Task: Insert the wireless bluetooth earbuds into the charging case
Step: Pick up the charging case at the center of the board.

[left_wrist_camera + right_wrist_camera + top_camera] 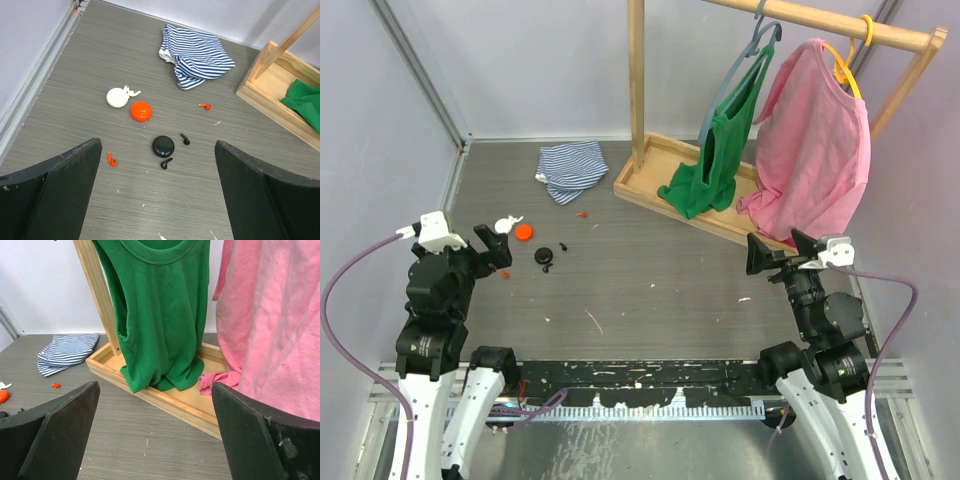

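Here, grey table [650, 290], scattered earbuds [166, 163], pale walls [520, 60]

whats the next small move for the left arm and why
Probably lower the left gripper toward the black earbud lying loose beside the black case: its jaws stand open and empty, and that bud sits nearly centred between them.

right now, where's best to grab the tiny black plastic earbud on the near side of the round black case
Probably pinch the tiny black plastic earbud across its rounded head, coming straight down: it lies flat, clear of the round black case.
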